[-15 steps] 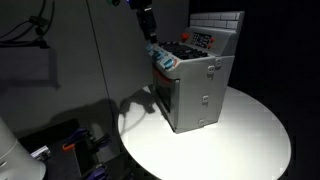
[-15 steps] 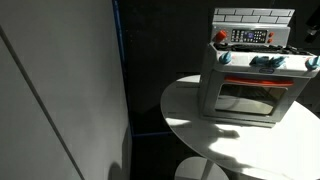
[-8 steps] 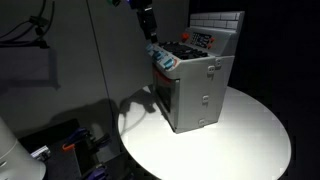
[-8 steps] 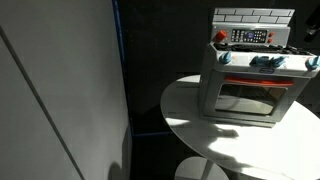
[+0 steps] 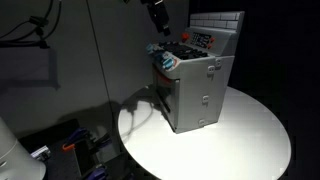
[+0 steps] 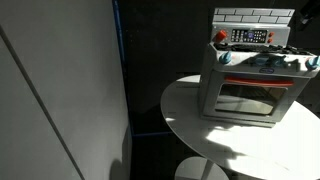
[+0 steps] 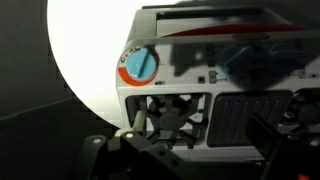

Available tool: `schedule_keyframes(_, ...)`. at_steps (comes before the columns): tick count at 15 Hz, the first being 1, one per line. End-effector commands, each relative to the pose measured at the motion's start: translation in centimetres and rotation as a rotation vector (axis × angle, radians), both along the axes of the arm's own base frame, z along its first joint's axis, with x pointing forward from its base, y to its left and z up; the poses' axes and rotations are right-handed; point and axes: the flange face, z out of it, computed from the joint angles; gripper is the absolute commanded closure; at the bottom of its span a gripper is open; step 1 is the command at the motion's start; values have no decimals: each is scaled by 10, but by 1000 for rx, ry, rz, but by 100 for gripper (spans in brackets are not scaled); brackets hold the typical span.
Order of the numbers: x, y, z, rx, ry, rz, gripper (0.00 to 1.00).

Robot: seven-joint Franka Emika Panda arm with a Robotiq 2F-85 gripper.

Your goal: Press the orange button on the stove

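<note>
The grey toy stove [image 5: 196, 88] stands on a round white table, with a white tiled back panel; it shows in both exterior views [image 6: 252, 85]. A small red-orange button [image 6: 221, 36] sits at the left end of its control panel, and shows in an exterior view as a red spot [image 5: 184, 38]. My gripper [image 5: 158, 14] hangs above the stove's front left corner. In the wrist view the gripper [image 7: 200, 150] is open and empty, with its fingers apart over a burner grate [image 7: 170, 115]. A blue knob with an orange ring [image 7: 140, 65] lies ahead. The button is partly in the wrist view, at the bottom right edge.
The round white table [image 5: 240, 145] carries only the stove. A grey wall panel [image 6: 60, 90] stands beside the table. Cables hang in the air, and dark equipment [image 5: 70, 145] sits low beside the table.
My gripper has moved slightly sideways, still above the stove's front left corner. The stove has not moved.
</note>
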Motion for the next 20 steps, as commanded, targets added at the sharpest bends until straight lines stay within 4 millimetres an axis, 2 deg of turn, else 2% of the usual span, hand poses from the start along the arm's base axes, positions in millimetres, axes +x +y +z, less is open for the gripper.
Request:
schedule_keyframes(1, 27, -14, 6, -27, -41, -63, 0)
schedule_keyframes(13, 101, -58, -18, -80, -98, -234, 0)
schedule_keyframes(20, 132, -66, -22, -88, -118, -271, 0)
